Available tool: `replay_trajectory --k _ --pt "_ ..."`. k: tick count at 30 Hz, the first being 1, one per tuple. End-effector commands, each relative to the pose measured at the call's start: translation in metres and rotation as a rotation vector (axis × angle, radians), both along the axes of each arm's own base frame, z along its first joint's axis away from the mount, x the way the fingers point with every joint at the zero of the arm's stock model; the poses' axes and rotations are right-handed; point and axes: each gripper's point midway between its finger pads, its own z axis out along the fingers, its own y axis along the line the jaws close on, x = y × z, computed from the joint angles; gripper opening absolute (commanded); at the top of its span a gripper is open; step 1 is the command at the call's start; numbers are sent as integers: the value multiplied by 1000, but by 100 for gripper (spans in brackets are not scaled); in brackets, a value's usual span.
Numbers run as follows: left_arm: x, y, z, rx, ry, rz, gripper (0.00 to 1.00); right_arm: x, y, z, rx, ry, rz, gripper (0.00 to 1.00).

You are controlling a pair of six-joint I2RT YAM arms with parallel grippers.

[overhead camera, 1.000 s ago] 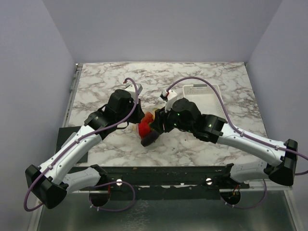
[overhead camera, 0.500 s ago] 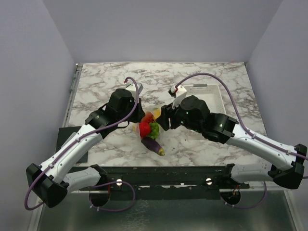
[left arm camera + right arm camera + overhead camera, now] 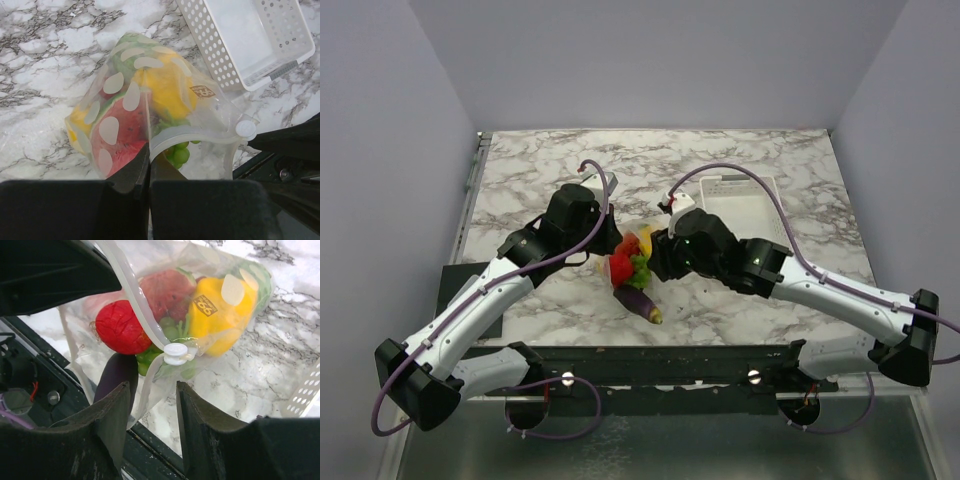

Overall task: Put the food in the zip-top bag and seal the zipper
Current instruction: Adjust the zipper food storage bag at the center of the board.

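The clear dotted zip-top bag (image 3: 630, 262) lies between my two grippers, filled with food: watermelon slice (image 3: 122, 137), yellow bell pepper (image 3: 165, 87), green grapes (image 3: 180, 155) and a red fruit (image 3: 120, 327). A purple piece (image 3: 642, 302) shows at the bag's near end. My left gripper (image 3: 148, 152) is shut on the zipper strip (image 3: 195, 134) at one end of the mouth, which gapes open. My right gripper (image 3: 152, 390) is open, its fingers on either side of the hanging mouth edge just below the white slider tab (image 3: 175, 352). In the top view the left gripper (image 3: 607, 252) and right gripper (image 3: 655, 257) flank the bag.
The white perforated basket (image 3: 750, 195) stands behind my right arm, also in the left wrist view (image 3: 215, 55). A dark rail (image 3: 670, 362) runs along the table's near edge, close below the bag.
My right gripper drew back off the bag, uncovering the food and the purple piece, then came in again to the mouth. My left gripper has kept its hold.
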Motion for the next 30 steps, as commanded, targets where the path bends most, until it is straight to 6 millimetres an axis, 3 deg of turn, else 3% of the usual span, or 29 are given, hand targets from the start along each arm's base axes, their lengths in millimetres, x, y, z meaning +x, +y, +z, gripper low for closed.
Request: replay_trajectory --k 1,9,12,15,18,30 --pt "3 -7 21 -49 -33 -15 0 1 11 -16 -5 42 -1 46" --pt "0 -6 20 -48 -25 -19 0 16 9 -36 -89 38 -70 41" --pt "-3 -4 20 -41 -19 -19 0 23 2 -39 -130 20 -107 29" --pt "-5 -2 21 -38 -19 -21 0 26 -6 -38 -159 3 -133 11" --pt "-8 1 24 -31 -18 -23 0 27 -11 -27 -162 -20 -141 1" --pt "-39 7 46 -17 14 -126 0 13 -22 40 -134 -67 -42 1"
